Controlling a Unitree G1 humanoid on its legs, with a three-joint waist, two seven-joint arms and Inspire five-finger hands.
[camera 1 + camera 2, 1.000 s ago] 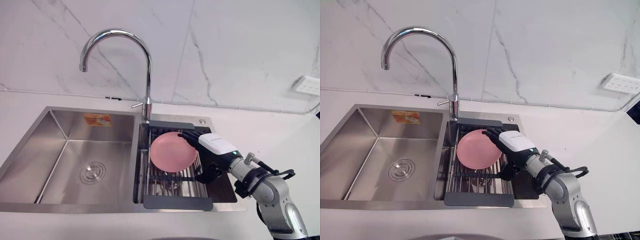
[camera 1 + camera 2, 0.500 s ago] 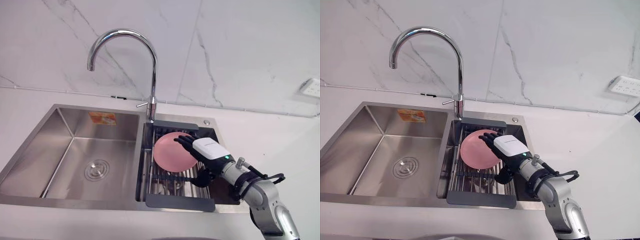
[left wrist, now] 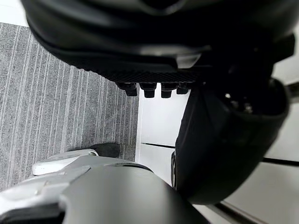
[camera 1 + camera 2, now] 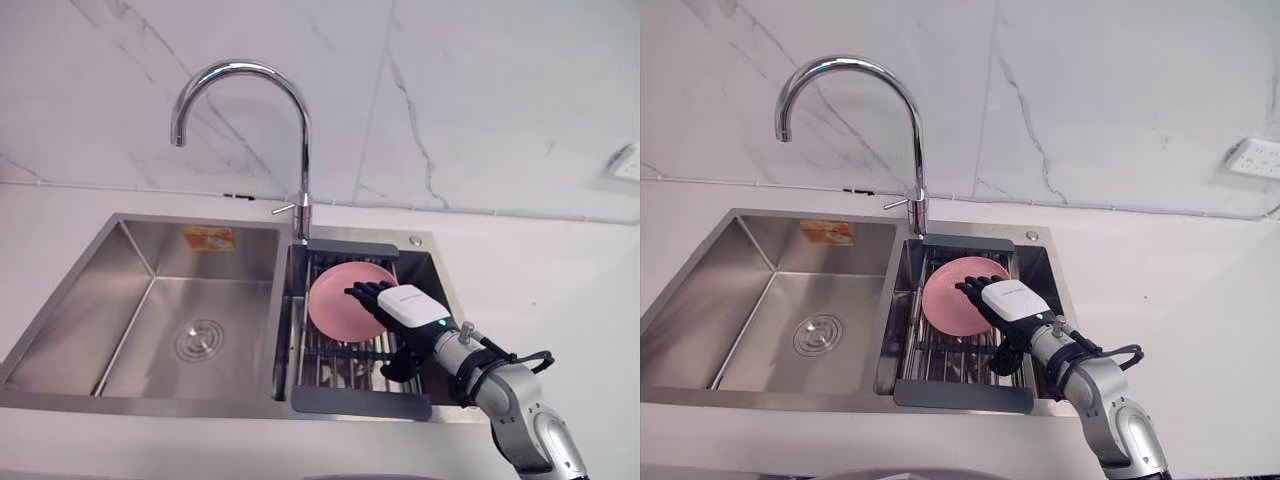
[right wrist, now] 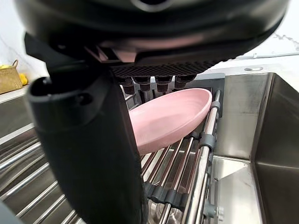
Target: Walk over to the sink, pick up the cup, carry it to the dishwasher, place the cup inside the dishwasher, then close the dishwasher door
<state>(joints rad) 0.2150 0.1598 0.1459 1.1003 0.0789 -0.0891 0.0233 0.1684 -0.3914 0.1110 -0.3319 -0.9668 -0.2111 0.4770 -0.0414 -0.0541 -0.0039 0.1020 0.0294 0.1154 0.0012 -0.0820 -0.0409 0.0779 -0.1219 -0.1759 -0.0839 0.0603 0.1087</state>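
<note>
Pink plate (image 4: pixel 338 300) seemingly before robot hand (image 4: pixel 406 305)

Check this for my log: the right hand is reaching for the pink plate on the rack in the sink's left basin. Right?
Not quite: the rack with the pink plate sits in the right basin, as the left eye view shows. The right hand does reach for the plate, fingers open.

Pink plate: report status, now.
Right hand open, fingers above pink plate, thumb below, not closed. Plate leans tilted in sink rack. Left hand open, idle. Nothing blocking.
</note>
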